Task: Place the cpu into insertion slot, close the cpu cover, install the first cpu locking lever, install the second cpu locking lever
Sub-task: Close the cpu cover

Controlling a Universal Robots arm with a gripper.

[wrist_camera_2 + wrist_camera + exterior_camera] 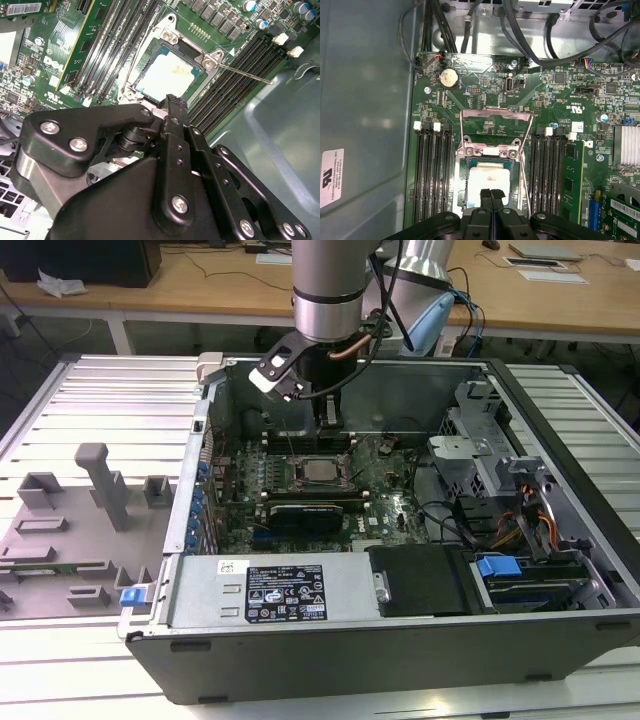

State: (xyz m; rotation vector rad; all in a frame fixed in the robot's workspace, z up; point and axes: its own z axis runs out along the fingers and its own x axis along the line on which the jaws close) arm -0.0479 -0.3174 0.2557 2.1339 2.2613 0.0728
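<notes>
Logging gripper [492, 194] directly over one edge of the insertion slot [459, 182]; fingertips [485, 194] pinched together, nothing between. Finding cpu [487, 176] flat inside the insertion slot, pale metal top up, green margin even all round where visible; looks fully seated, judging by the first wrist view. Reading cpu cover [496, 114] as raised off the insertion slot, standing at the side away from the gripper, board [495, 129] visible through its window; exact angle unclear. Noting one locking lever [245, 73] swung out from a corner of the insertion slot, over the memory slots [220, 95] beside it; unlatched, by the look. Judged step: closing the cpu cover onto the insertion slot; best done pushing on the cover's free edge, never on the cpu; keep the locking lever clear of the cover's path; ease off at any crooked landing.
</notes>
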